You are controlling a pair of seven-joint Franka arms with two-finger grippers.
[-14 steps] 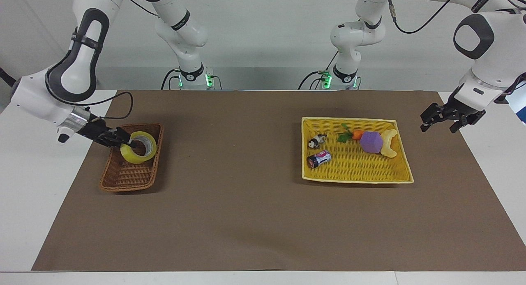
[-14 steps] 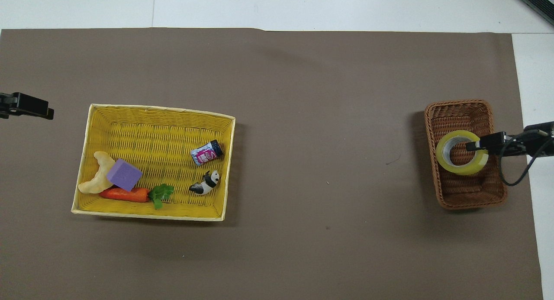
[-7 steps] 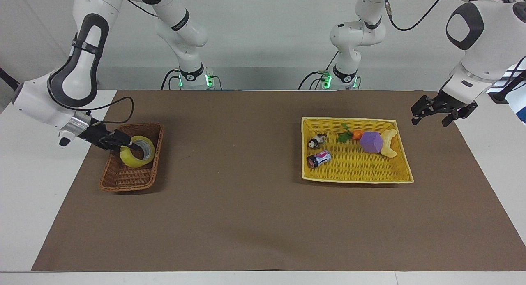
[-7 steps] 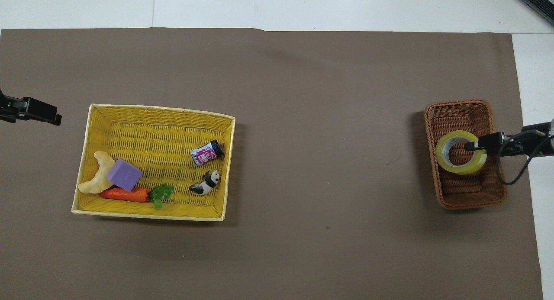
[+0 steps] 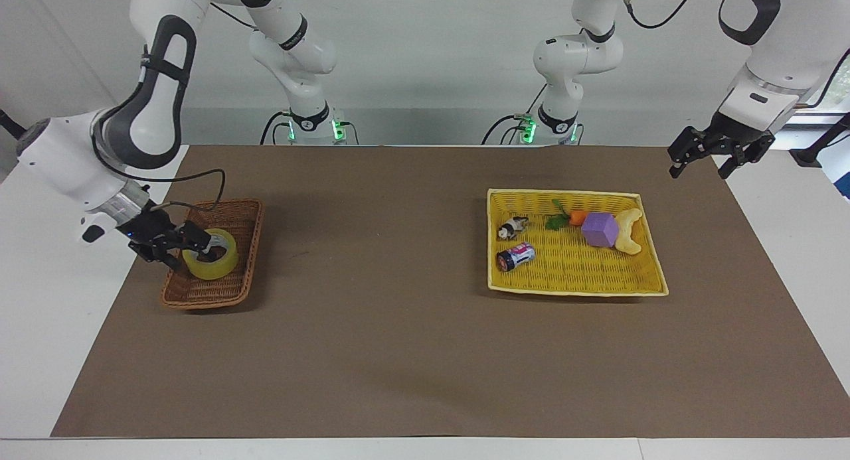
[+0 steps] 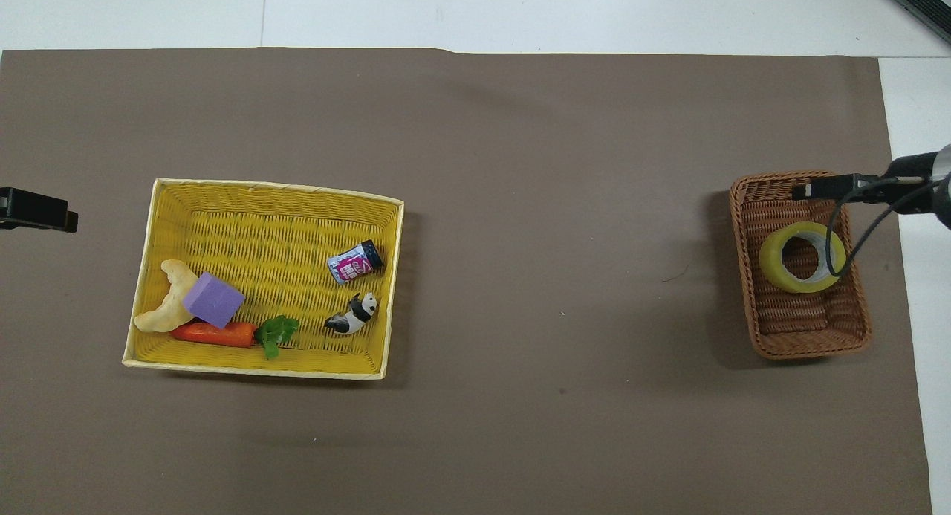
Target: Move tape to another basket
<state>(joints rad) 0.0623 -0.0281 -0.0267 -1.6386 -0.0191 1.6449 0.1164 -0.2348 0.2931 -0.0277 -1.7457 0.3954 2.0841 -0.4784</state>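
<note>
The yellow tape (image 5: 210, 262) lies in the brown wicker basket (image 5: 236, 294) at the right arm's end of the table. It also shows in the overhead view (image 6: 779, 258), resting on the basket's (image 6: 810, 337) floor with its core facing up. My right gripper (image 5: 174, 247) hovers low beside the tape, open and holding nothing. In the overhead view it (image 6: 810, 190) is over the basket's end farther from the robots, apart from the tape. My left gripper (image 5: 697, 173) is open and empty, raised over the left arm's end of the table (image 6: 44, 212).
A flat yellow tray basket (image 5: 578, 289) toward the left arm's end holds a purple block (image 5: 601, 230), a carrot (image 6: 212, 333), a pale crescent toy (image 6: 167, 307), a small can (image 5: 516, 257) and a panda figure (image 5: 511, 228). A brown mat (image 5: 398, 327) covers the table.
My right gripper has let go of the tape, which now rests lower in the brown basket. The gripper has turned and drawn off the tape. My left gripper has lifted and moved toward the robots.
</note>
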